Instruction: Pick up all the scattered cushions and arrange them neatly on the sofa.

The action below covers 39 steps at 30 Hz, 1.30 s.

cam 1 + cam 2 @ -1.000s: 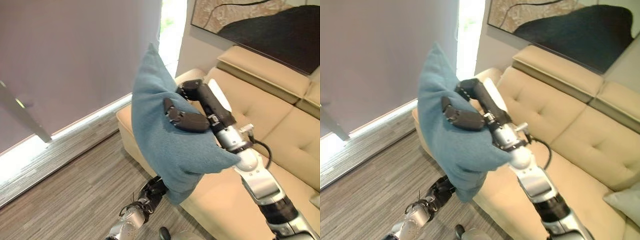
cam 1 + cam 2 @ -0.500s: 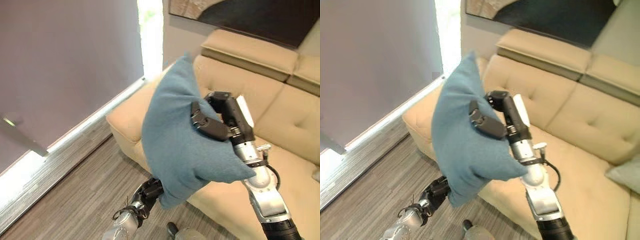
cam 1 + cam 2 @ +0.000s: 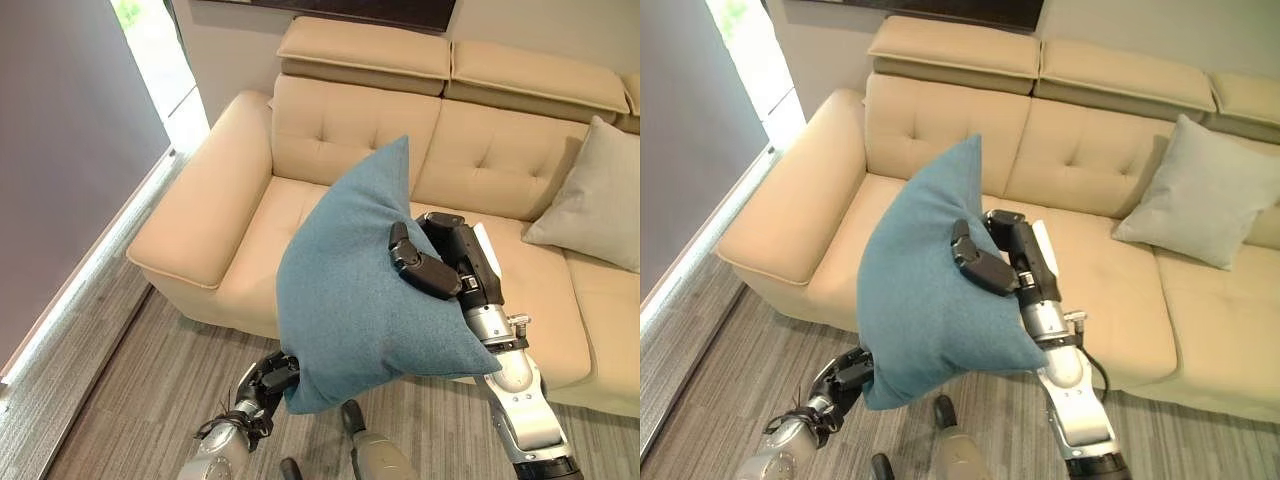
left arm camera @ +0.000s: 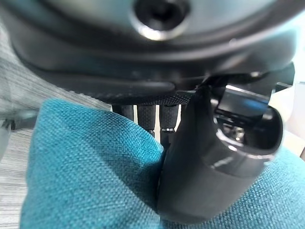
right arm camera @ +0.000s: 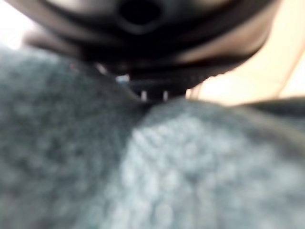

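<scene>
— Centre of the frame, what's up there?

— The teal cushion (image 3: pixel 360 290), held off the floor in front of the sofa (image 3: pixel 330 130). The right hand (image 3: pixel 435 262) has it by the right edge, thumb curled over the front face and the fingers pinching from behind. The left hand (image 3: pixel 268 378) sits at the bottom corner, lower left of centre.

— Is the left hand gripping too?

— The left wrist view shows its thumb (image 4: pixel 214 157) pressed down on the fabric with the fingers (image 4: pixel 147 117) curled on the far side, so yes, it pinches the corner (the head views alone wouldn't settle that).

— Which step is this, then?

— Carrying, I'd judge. It hangs tilted, one point up, over the front edge of the seat, touching no part of the sofa that I can see. A grey cushion (image 3: pixel 590 200) already leans on the backrest at the right of the frame.

— And the arms?

— The right forearm rises steeply from the lower right, wrist bent toward the cushion; the left arm comes in low from the bottom left.

— Next move?

— Likely a reach forward over the seat, lowering it against the backrest left of the grey one, then both hands letting go together so it doesn't flop.
</scene>
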Motion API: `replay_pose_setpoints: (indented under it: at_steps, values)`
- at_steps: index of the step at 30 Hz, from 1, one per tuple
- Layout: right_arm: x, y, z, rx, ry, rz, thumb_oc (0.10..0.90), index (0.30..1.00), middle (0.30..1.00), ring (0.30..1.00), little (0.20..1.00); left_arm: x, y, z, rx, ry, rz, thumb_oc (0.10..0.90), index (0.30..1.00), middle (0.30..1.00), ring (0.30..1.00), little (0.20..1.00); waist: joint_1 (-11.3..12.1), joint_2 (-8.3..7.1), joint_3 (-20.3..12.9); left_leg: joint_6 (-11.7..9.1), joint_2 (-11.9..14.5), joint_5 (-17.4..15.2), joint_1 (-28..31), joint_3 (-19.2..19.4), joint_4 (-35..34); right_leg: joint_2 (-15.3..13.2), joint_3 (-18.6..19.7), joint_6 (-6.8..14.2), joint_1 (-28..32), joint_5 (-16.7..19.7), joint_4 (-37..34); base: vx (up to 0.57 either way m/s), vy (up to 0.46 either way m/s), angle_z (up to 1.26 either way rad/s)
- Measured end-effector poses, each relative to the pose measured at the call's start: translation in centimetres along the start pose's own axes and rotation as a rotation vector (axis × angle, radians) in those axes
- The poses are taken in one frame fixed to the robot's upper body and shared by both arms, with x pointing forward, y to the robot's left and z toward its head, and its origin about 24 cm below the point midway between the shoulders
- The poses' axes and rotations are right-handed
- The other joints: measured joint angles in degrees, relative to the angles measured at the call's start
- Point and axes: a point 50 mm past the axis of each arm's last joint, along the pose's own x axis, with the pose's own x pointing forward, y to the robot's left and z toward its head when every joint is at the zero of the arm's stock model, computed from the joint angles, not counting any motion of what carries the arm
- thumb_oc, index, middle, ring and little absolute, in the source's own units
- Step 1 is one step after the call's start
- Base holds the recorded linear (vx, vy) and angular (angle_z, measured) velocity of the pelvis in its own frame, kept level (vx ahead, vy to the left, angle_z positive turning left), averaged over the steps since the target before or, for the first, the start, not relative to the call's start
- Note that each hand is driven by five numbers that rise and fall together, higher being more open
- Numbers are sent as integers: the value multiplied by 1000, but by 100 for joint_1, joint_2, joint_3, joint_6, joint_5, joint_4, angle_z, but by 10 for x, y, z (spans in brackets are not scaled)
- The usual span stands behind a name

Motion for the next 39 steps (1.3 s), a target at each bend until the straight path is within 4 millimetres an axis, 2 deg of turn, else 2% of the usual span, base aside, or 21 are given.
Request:
replay_pose_setpoints:
  at_steps: [1, 2, 3, 5, 10, 11, 14, 16, 20, 23, 25, 27, 29, 30, 31, 33, 34, 36, 37, 38, 39]
  values:
    - [0, 0, -1, 1, 6, 6, 400, 300, 300, 300, 300, -1, 2, 0, -2, -4, 9, 400, 300, 300, 300, 300, 100, -10, -3, -26, 49, 10, 17, 64, -10, 9, -152, -26, 66, -20, 12, 69, -101, -68]
    - [0, 0, -3, -10, 13, 10, 400, 300, 300, 300, 300, -2, 5, 3, 1, -16, 22, 400, 300, 300, 300, 300, 185, 6, 10, -103, 138, 28, 17, 127, -24, 112, -282, -187, 205, 32, -299, 95, -100, -44]
    - [-1, 0, -4, -22, 19, 10, 400, 300, 300, 300, 300, -2, 7, 4, 3, -22, 28, 400, 300, 300, 300, 300, 152, 19, 14, -171, 190, 72, 27, 82, -62, 218, -259, -428, 331, 196, -506, 95, -87, -23]
    - [-2, -3, -9, -33, 42, 0, 400, 300, 300, 300, 300, -3, 8, 4, -5, -27, 34, 400, 300, 300, 300, 300, 173, 60, 20, -250, 264, 75, 72, 85, -62, 392, -168, -560, 458, 299, -722, 83, -82, -14]
    - [-9, -16, -17, -62, 91, -38, 400, 300, 300, 300, 300, -6, 5, 4, -34, -49, 34, 400, 300, 300, 300, 300, 133, 239, 13, -463, 517, 51, 84, 76, 55, 681, 57, -676, 492, 352, -859, 69, -105, -29]
    - [-13, -22, -18, -77, 105, -53, 400, 300, 300, 300, 300, -5, 2, 4, -40, -54, 28, 400, 300, 300, 300, 300, 86, 272, 15, -554, 560, -10, 4, 52, 307, 696, 91, -717, 501, 322, -851, 69, -48, -17]
    - [-14, -27, -23, -91, 131, -61, 400, 300, 300, 300, 300, -4, 1, 4, -45, -53, 27, 400, 300, 300, 300, 300, 109, 269, 24, -576, 563, -24, -55, -27, 751, 692, 345, -822, 536, 256, -808, 64, -24, -38]
    - [-18, -30, -28, -101, 161, -71, 400, 300, 300, 300, 300, -4, 0, 2, -58, -55, 28, 400, 300, 300, 300, 300, 149, 252, 36, -643, 520, -55, -332, -367, 1354, 608, 554, -885, 584, 222, -763, 134, -15, -39]
    - [-23, -41, -31, -117, 195, -119, 400, 300, 300, 300, 300, 0, -9, 3, -76, -66, 7, 400, 300, 300, 300, 300, 64, 280, 51, -584, 403, -145, -653, -825, 1102, 586, 669, -971, 541, 205, -776, 150, 20, -4]
    - [-24, -39, -32, -112, 200, -125, 400, 300, 300, 300, 300, 0, -9, 3, -74, -63, 7, 400, 300, 300, 300, 300, 106, 159, 121, -609, 221, -127, -1051, -1039, 698, 578, 847, -981, 494, 200, -826, 173, 46, -20]
    - [-24, -39, -33, -112, 201, -125, 400, 300, 300, 300, 300, -1, -8, 2, -74, -60, 11, 400, 300, 300, 300, 300, 156, 159, 129, -588, 172, -122, -1266, -1086, 604, 587, 878, -984, 457, 197, -880, 194, 93, -36]
    - [-24, -36, -34, -109, 206, -112, 400, 300, 300, 300, 300, -2, -5, -1, -75, -47, 25, 400, 300, 300, 300, 300, 171, 277, 147, -452, 307, -220, -1276, -1196, 500, 741, 999, -927, 513, 210, -921, 277, 169, -50]
    - [-26, -31, -36, -95, 214, -103, 400, 300, 300, 300, 300, -3, -3, 0, -68, -50, 31, 400, 300, 300, 300, 300, 230, 342, 158, -501, 355, -108, -1230, -1139, 473, 847, 1177, -667, 510, -12, -762, 234, 165, -49]
    - [-27, -30, -37, -92, 220, -102, 400, 300, 300, 300, 300, -4, 0, 4, -48, -58, 30, 400, 300, 300, 300, 300, 266, 311, 149, -537, 307, -85, -1144, -1074, 389, 815, 1155, -617, 325, -343, 141, 219, 176, -22]
    - [-28, -28, -38, -88, 225, -99, 400, 300, 300, 300, 300, -7, 4, 8, -27, -62, 35, 400, 300, 300, 300, 300, 267, 185, 91, -544, 183, -80, -1093, -996, 389, 702, 1212, -657, 402, -572, 354, 212, 187, -20]
    - [-26, -27, -36, -93, 214, -90, 400, 300, 300, 300, 300, -8, 6, 11, -19, -74, 35, 400, 300, 300, 300, 300, 341, 176, 61, -493, 108, 40, -1053, -849, 393, 625, 1341, -662, 391, -790, 306, 190, 172, -25]
    - [-24, -23, -35, -97, 208, -74, 400, 300, 300, 300, 300, -8, 7, 13, -13, -80, 43, 400, 300, 300, 300, 300, 391, 186, 60, -320, 21, 97, -981, -825, 391, 581, 1450, -569, 389, -849, 371, 159, 146, -39]
    - [-24, -21, -34, -107, 203, -63, 400, 300, 300, 300, 300, -9, 8, 13, -14, -82, 59, 400, 300, 300, 300, 300, 437, 191, 53, -196, -27, 147, -900, -736, 389, 528, 1489, -443, 400, -919, 524, 109, 105, -31]
    - [-24, -21, -34, -112, 201, -62, 400, 300, 300, 300, 300, -9, 9, 14, -13, -85, 62, 400, 300, 300, 300, 300, 422, 173, 58, -113, -76, 189, -883, -711, 412, 465, 1486, -392, 400, -963, 663, 130, 125, -7]
    - [-23, -20, -34, -118, 201, -57, 400, 300, 300, 300, 300, -8, 10, 15, -16, -90, 66, 400, 300, 300, 300, 300, 343, 144, 73, 3, -158, 336, -798, -681, 397, 388, 1454, -205, 267, -1088, 1109, 127, 119, 4]
    - [-23, -19, -34, -116, 202, -57, 400, 300, 300, 300, 300, -9, 10, 16, -15, -91, 69, 400, 300, 300, 300, 300, 289, 104, 74, 44, -202, 305, -757, -669, 403, 358, 1450, -182, 250, -1099, 1223, 279, 172, -18]
